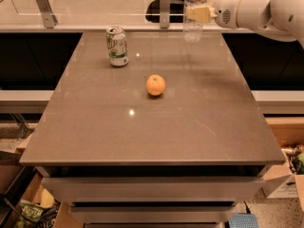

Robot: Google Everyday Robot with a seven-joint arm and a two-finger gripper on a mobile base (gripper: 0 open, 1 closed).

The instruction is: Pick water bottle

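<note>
The water bottle (194, 27) is a clear ribbed plastic bottle at the top of the camera view, its cap cut off by the frame's top edge. My gripper (197, 13) comes in from the right on a white arm and is shut on the water bottle around its middle. The bottle's base hangs clear above the far right part of the grey table (152, 127).
A green-and-white soda can (117, 46) stands at the far left of the table. An orange (156, 85) lies near the table's middle. A metal post (165, 6) and a counter run behind the table. Boxes and bags lie on the floor at both lower corners.
</note>
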